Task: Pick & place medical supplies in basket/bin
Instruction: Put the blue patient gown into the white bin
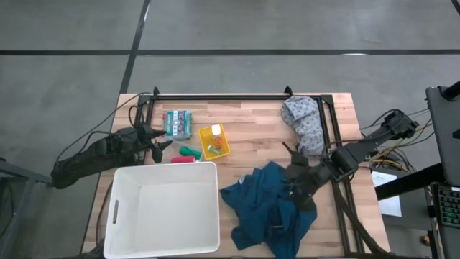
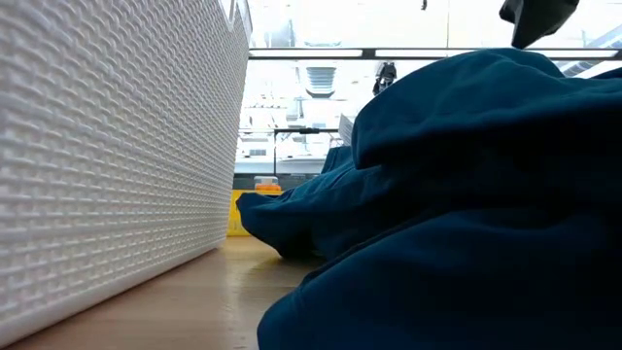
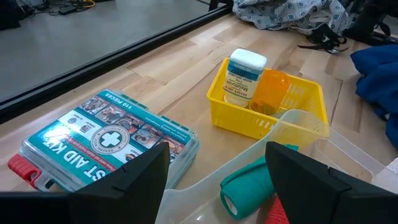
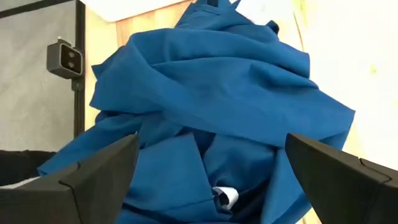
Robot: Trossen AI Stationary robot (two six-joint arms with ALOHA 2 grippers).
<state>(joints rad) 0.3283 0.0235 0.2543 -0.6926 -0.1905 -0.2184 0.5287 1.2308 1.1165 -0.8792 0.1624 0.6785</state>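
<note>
right hand [image 4: 211, 165] hovers with fingers wide apart and empty over the blue garment [image 1: 269, 208], which lies crumpled on the table [image 1: 251, 119] at three o'clock of the white tub [image 1: 162, 208]. soft, limp and light, it should bunch; pinch a raised central fold. left hand [image 1: 157, 141] waits half apart at ten o'clock
</note>
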